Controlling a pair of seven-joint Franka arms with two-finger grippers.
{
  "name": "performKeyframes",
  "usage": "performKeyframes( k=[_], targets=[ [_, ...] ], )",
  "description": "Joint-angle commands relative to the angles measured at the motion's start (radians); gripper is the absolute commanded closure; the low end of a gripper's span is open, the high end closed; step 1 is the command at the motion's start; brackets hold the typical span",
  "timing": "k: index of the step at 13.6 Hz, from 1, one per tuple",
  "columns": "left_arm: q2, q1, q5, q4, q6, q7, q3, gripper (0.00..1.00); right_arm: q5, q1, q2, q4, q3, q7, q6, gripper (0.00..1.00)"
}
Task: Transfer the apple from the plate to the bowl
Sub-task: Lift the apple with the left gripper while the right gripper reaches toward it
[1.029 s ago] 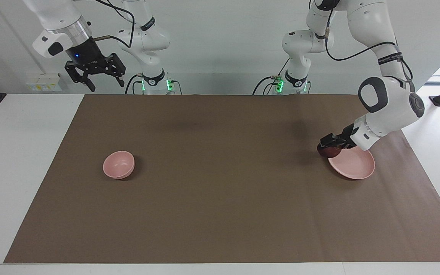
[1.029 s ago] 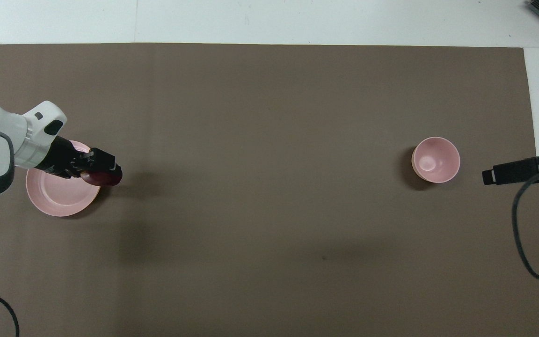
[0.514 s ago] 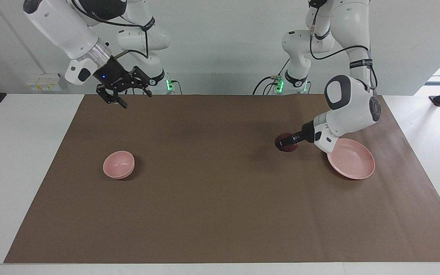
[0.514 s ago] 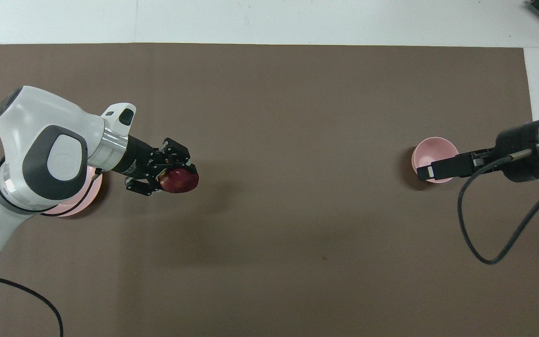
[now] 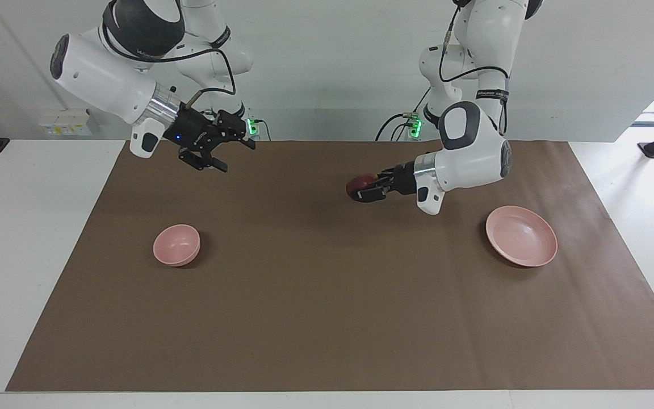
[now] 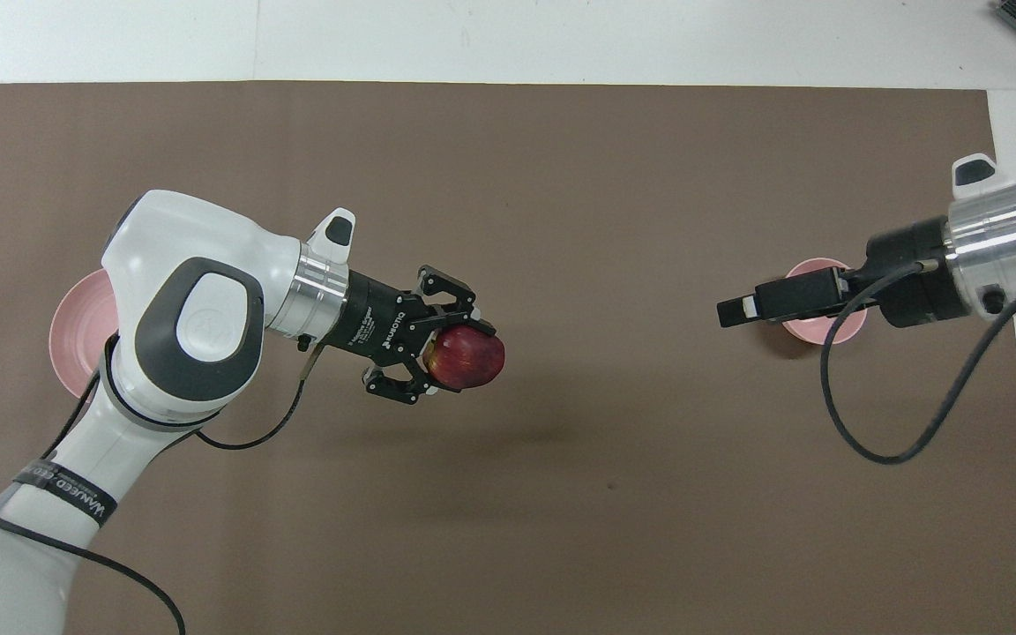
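In the facing view, the plate (image 5: 523, 245) lies on the brown mat (image 5: 327, 324) at the frame's right, toward the left arm's end of the table, with nothing on it. In the overhead view about half of it (image 6: 74, 317) shows at the frame's left, the rest hidden under the left arm. The bowl (image 5: 176, 244) sits at the same height in the facing frame, left of centre, toward the right arm's end and well apart from the plate; it too holds nothing.

Higher in that frame, just right of centre, the left gripper (image 5: 368, 192) hangs in the air over bare mat between plate and bowl, pointing sideways toward the bowl's end. Its fingers are clamped on the apple (image 5: 361, 184). From overhead, the apple (image 6: 468, 357) juts from the gripper (image 6: 459, 358) near mid-frame, with a yellowish patch on its gripper side.

In the upper left of the facing view, the right gripper (image 5: 222, 154) is raised over the mat's edge nearest the robots, fingers spread and holding nothing. In the overhead view it (image 6: 737, 310) overlaps the bowl (image 6: 799, 332) at the frame's right.
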Motion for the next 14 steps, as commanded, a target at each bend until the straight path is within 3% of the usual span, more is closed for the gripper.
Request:
performKeyframes(
  k=[1,8,14],
  targets=[
    [0.005,0.002,-0.146,0.007,0.007,-0.021,-0.045,1.0,0.121,-0.004,-0.013,-0.069,-0.001,-0.067,-0.002,0.0],
    [-0.001,0.002,-0.602,0.012,0.057,-0.021,-0.102,1.0,0.299,-0.021,-0.057,-0.196,-0.001,-0.116,-0.066,0.0],
    [0.002,-0.027,-0.688,0.02,0.212,0.001,-0.211,1.0,0.344,-0.018,-0.056,-0.19,-0.001,0.123,-0.087,0.0]
  ],
)
